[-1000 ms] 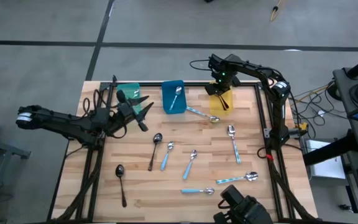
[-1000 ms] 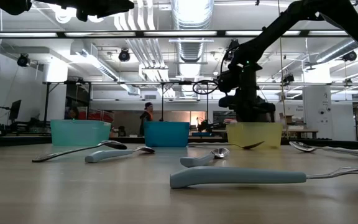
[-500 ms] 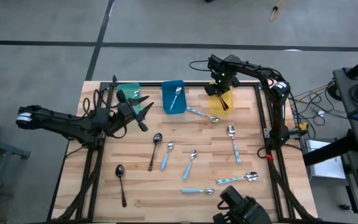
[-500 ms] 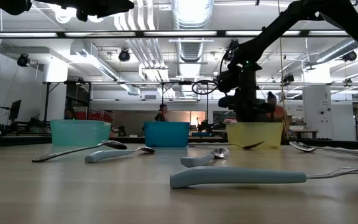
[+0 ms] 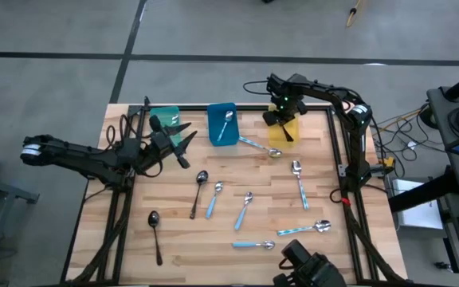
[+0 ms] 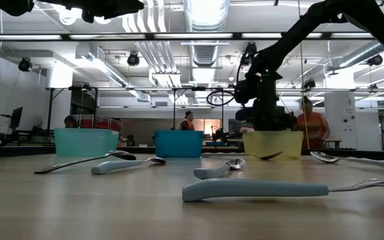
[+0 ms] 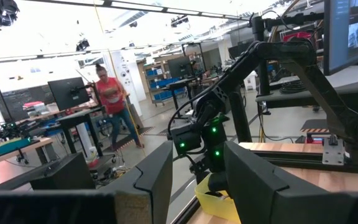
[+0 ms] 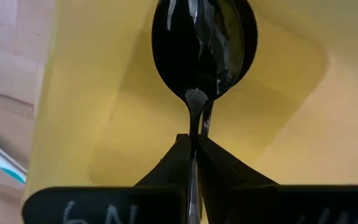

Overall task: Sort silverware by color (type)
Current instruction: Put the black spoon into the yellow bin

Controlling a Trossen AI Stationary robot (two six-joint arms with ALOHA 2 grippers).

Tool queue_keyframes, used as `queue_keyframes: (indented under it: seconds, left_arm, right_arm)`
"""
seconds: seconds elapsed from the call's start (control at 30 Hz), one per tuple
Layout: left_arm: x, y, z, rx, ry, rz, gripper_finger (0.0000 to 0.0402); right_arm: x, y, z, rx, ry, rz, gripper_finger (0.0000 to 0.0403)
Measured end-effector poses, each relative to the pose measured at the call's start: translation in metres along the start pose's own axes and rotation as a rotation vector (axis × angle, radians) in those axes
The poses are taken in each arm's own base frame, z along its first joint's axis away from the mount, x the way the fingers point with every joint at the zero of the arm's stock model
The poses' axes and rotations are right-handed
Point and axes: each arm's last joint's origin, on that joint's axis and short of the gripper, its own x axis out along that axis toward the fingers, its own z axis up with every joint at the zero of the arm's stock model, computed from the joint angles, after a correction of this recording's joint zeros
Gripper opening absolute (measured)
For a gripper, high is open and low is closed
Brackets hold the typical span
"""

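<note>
Spoons lie scattered over the table (image 5: 174, 239): blue-handled ones (image 5: 246, 210) across the middle and lower right, dark ones (image 5: 154, 229) at lower left. At the top stand a teal bin (image 5: 166, 114), a blue bin (image 5: 218, 135) holding one spoon, and a yellow bin (image 8: 79, 74). The right gripper (image 8: 196, 142), over the yellow bin, is clamped on a dark spoon (image 8: 204, 43). The left gripper (image 5: 183, 139) hovers half-open, empty, beside the teal bin.
</note>
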Motion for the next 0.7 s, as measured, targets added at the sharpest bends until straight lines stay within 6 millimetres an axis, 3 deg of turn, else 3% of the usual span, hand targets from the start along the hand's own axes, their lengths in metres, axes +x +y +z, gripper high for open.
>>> queue_keyframes:
  seconds: [0.7]
  left_arm:
    - [0.0000,0.0000,0.0000,0.000,0.000,0.000,0.0125]
  right_arm:
    - [0.0041,-0.0012,0.0006,-0.005,-0.023,-0.025,0.0027]
